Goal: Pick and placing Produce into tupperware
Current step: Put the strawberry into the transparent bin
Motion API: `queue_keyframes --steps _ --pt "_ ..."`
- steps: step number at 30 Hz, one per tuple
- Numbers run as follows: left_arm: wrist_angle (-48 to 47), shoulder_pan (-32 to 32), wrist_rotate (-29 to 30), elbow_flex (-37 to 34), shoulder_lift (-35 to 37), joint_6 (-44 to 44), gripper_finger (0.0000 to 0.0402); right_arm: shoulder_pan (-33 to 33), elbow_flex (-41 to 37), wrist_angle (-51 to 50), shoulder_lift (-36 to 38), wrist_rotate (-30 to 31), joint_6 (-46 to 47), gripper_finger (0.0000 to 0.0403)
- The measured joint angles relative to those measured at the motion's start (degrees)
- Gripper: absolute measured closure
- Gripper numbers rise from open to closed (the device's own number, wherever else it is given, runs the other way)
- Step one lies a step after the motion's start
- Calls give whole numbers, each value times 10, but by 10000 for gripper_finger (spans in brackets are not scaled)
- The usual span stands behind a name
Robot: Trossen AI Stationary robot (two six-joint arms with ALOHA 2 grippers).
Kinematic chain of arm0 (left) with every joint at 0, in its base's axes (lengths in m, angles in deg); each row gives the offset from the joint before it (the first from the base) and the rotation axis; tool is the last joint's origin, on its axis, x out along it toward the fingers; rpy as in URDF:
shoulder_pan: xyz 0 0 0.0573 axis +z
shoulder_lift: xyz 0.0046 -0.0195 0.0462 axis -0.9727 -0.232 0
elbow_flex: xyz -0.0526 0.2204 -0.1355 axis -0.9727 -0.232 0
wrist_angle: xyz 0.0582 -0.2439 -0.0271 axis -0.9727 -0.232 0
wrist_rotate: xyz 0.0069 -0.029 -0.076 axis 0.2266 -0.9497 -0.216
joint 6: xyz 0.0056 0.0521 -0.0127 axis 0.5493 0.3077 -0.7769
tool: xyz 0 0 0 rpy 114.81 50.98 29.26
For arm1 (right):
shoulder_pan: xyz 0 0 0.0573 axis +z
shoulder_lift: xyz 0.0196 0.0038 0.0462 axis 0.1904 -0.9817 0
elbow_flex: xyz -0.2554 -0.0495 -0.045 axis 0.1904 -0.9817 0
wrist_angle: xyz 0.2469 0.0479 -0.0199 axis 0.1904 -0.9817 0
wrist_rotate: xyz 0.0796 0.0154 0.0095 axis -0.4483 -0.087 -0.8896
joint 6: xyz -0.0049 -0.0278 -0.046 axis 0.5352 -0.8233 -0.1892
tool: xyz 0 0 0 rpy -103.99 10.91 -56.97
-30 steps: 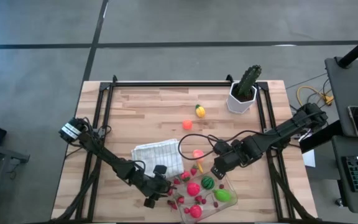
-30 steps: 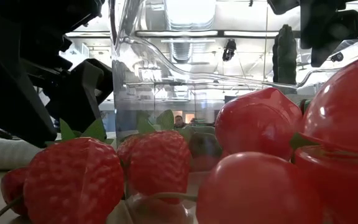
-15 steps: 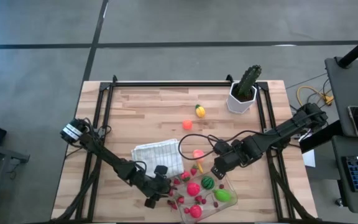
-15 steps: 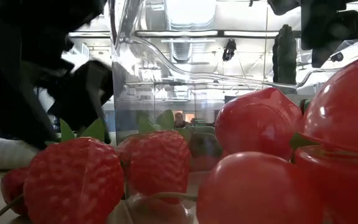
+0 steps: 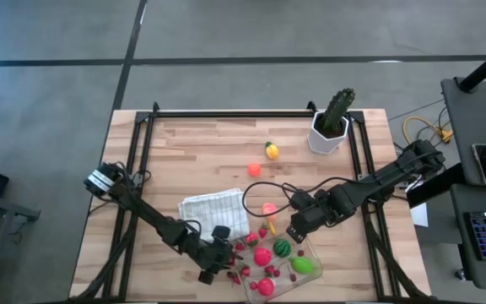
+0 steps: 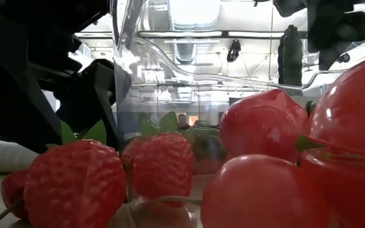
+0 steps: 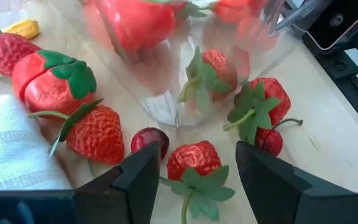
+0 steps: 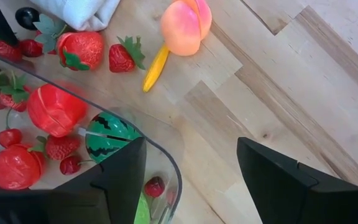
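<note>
- The left gripper (image 7: 194, 163) is low at the far-left corner of the clear container (image 5: 310, 252); its jaws stand apart around a small strawberry (image 7: 193, 158) on the table, not touching it.
- The right gripper (image 8: 191, 174) hovers over the container's far edge, jaws apart and empty.
- In the low view, big blurred fruit hides most of the container.
- A peach (image 8: 186, 26) lies outside the container.

table (image 5: 201, 152) — pale wood, matt | tupperware (image 8: 166, 165) — clear glossy plastic | cloth (image 7: 11, 155) — white woven
</note>
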Motion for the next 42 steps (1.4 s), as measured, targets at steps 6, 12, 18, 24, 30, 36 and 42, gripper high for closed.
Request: queue_keyframes --steps 6,12,18,24,30,36,42 --pt "0 0 0 7 -8 -4 208 0 -2 0 0 0 0 161" --pt "-6 0 0 7 -8 -5 208 0 -6 0 0 0 -1 162" --pt "-22 0 0 4 -8 -5 208 0 -6 0 0 0 -3 159" --pt "-23 0 0 3 -8 1 208 0 -7 0 0 0 -5 159" --pt "-23 0 -1 2 -11 1 208 0 -8 0 0 0 -5 162" --pt "-22 0 -1 1 -11 1 219 0 -8 0 0 0 -5 161" --pt "-21 0 -3 1 -11 1 265 0 -8 0 0 0 -5 163"
